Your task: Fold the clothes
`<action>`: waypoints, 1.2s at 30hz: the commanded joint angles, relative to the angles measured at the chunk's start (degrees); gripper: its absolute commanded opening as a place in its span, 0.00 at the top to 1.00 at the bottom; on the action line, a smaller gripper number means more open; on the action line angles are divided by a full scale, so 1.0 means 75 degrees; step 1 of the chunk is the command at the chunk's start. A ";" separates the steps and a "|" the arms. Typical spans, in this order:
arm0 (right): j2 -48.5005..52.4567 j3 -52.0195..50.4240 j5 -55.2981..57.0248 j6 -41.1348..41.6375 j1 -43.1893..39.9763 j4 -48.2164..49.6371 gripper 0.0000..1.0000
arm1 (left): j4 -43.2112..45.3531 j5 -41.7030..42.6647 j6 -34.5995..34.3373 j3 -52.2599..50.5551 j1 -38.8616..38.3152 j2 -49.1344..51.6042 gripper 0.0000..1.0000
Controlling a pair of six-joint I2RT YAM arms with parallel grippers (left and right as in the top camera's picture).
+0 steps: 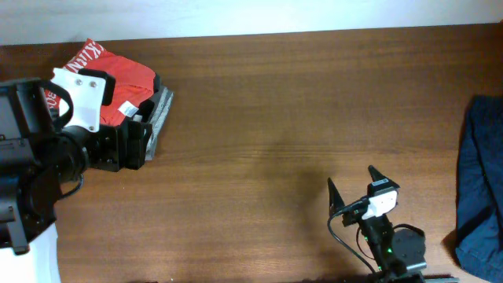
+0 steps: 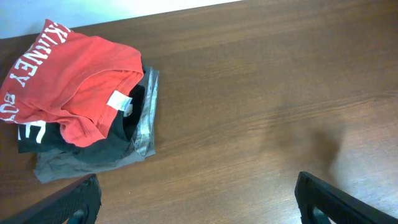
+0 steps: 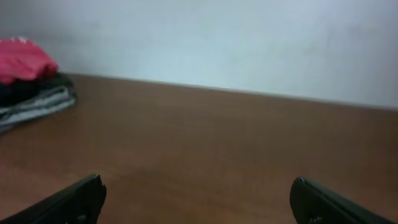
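The clothes, a red-orange T-shirt (image 1: 118,77) with white lettering and a white neck tag, lie folded on top of a small stack at the table's far left. The shirt (image 2: 68,81) fills the upper left of the left wrist view and shows small and blurred in the right wrist view (image 3: 22,59). My left gripper (image 1: 148,143) hovers just in front of the stack, open and empty (image 2: 198,186). My right gripper (image 1: 351,177) stands open near the front edge, far from the shirt, with only bare wood between its fingers (image 3: 198,186).
Under the shirt lie a black garment (image 2: 102,148) and a grey one (image 2: 147,118). A dark blue garment (image 1: 481,181) is heaped at the table's right edge. A white (image 1: 41,259) part of my left arm shows at the front left corner. A pale wall runs behind the table.
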 commanded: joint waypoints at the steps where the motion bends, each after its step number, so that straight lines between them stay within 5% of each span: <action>1: -0.0073 -0.0044 0.0047 0.0201 -0.0020 -0.0009 0.01 | -0.0012 0.0082 -0.0070 -0.0006 -0.0020 0.0020 0.01; 27: -0.0073 -0.0044 0.0044 0.0201 -0.0020 -0.0009 0.01 | 0.0032 -0.0192 0.0029 -0.0006 -0.0035 0.0017 0.01; 31: -0.0073 -0.0044 0.0047 0.0201 -0.0020 -0.0009 0.01 | 0.1827 -0.0495 0.0140 -0.0685 -0.0294 -0.0256 0.01; 36: -0.0073 -0.0044 0.0047 0.0201 -0.0020 -0.0009 0.01 | 0.4922 -0.0458 0.0189 -0.3421 -0.0866 -0.1367 0.01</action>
